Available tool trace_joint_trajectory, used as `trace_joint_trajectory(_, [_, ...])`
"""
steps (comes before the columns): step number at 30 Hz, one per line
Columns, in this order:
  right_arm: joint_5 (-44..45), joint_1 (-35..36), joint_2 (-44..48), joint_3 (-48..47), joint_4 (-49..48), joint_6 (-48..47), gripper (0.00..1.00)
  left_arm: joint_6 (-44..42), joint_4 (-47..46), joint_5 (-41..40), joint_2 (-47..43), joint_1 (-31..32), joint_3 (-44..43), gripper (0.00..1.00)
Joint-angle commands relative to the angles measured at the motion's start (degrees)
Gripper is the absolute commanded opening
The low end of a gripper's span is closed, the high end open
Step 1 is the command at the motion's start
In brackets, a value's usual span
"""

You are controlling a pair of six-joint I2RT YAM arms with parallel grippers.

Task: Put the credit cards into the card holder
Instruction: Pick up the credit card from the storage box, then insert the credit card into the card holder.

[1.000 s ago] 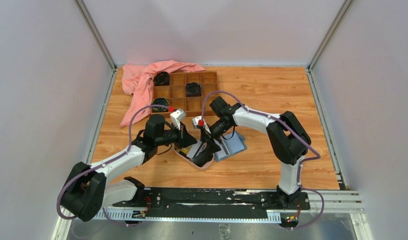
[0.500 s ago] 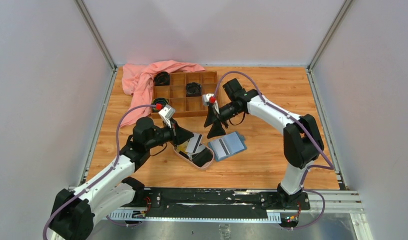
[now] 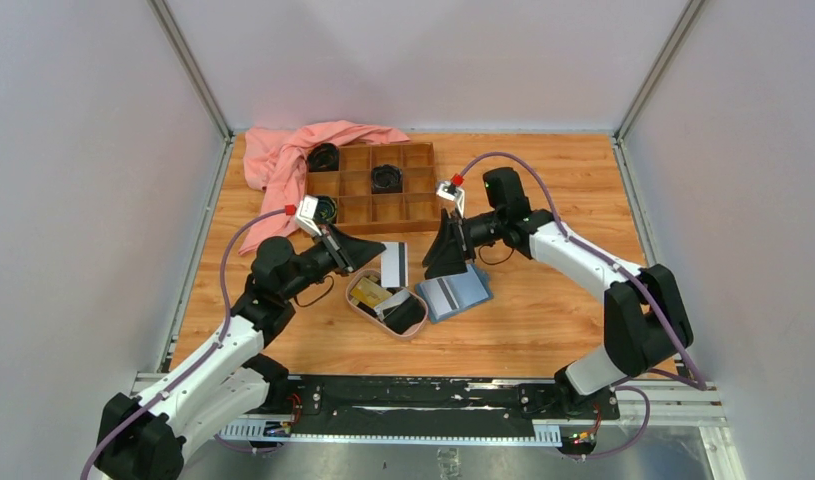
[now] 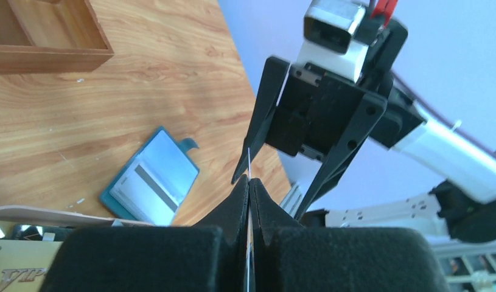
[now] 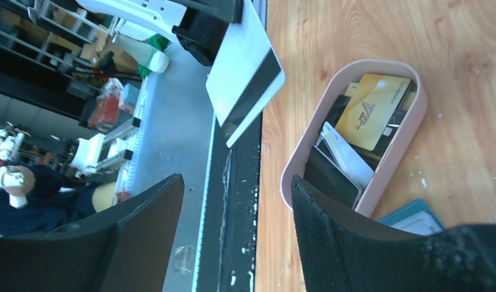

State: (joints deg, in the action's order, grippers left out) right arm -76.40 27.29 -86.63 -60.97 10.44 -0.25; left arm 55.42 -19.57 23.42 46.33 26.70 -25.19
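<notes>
One pale card [image 3: 394, 266] is clamped upright in the left gripper [image 4: 249, 185].

pale grey walls [image 3: 83, 150], aluminium corner posts [image 3: 188, 65], wood-grain tabletop [image 3: 553, 170], soft even light, cluttered shelves [image 5: 44, 24] beyond
</notes>
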Motion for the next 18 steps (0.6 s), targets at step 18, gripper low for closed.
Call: trace_joint_trajectory(18, [7.14,2.64,0.96,8.5,-44.62,53.17,0.46,12.58,-7.4,-10.77,3.06,5.54,-3.46,0.0])
